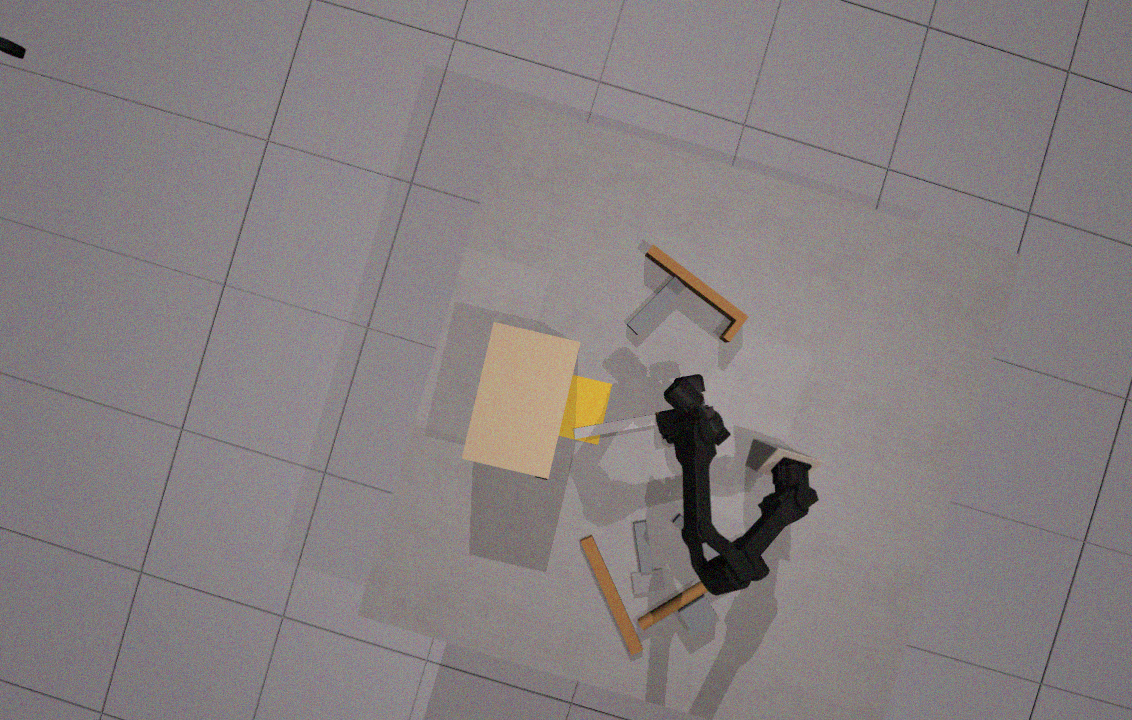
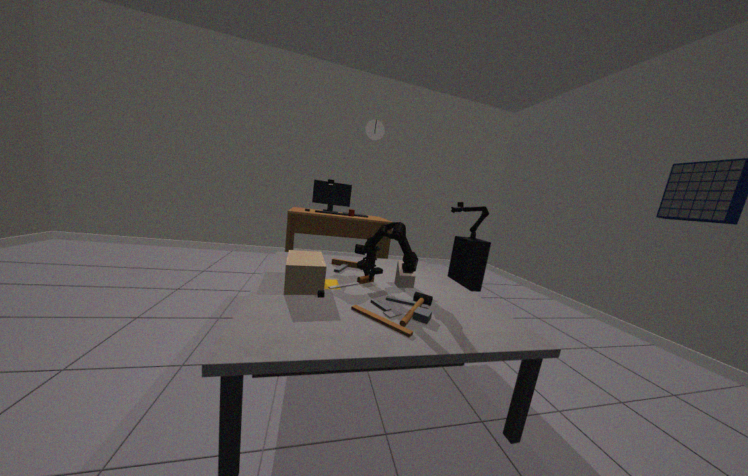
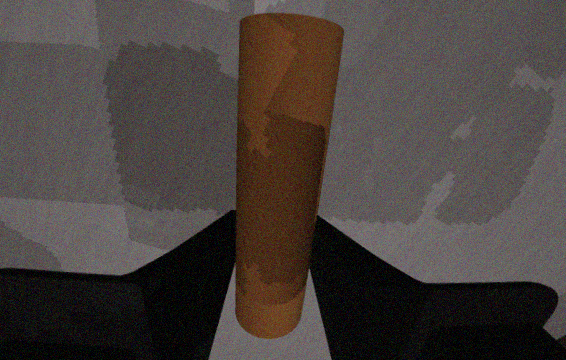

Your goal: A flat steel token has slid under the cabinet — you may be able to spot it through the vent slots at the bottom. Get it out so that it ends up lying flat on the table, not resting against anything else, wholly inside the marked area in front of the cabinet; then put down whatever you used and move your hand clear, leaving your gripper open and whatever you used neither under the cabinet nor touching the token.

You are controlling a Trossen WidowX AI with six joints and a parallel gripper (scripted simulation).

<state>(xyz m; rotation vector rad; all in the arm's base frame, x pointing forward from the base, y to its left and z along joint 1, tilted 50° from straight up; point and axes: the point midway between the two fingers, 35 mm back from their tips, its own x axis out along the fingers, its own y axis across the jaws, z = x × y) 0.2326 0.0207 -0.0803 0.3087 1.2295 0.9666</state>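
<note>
My gripper point(image 1: 667, 420) point(image 2: 369, 277) point(image 3: 273, 220) is shut on the orange round handle point(image 3: 283, 150) of a tool with a long thin grey blade point(image 1: 619, 426) point(image 2: 343, 286). The blade points at the beige cabinet point(image 1: 521, 398) point(image 2: 306, 276). Seen from above, its far end lies over the yellow marked area point(image 1: 592, 398) point(image 2: 331, 283), just outside the cabinet's edge. Its height above the table cannot be told. The token is not visible in any view. The vent slots cannot be made out.
An orange-brown angled bar point(image 1: 697, 282) with grey parts lies beyond the gripper. A wooden stick point(image 1: 610, 595) point(image 2: 381, 320), a hammer point(image 2: 415, 311) and grey pieces point(image 1: 644, 546) lie on the near side. A small black block point(image 2: 320, 293) is by the cabinet's near corner. A pale block point(image 2: 405, 277) stands near the arm's base.
</note>
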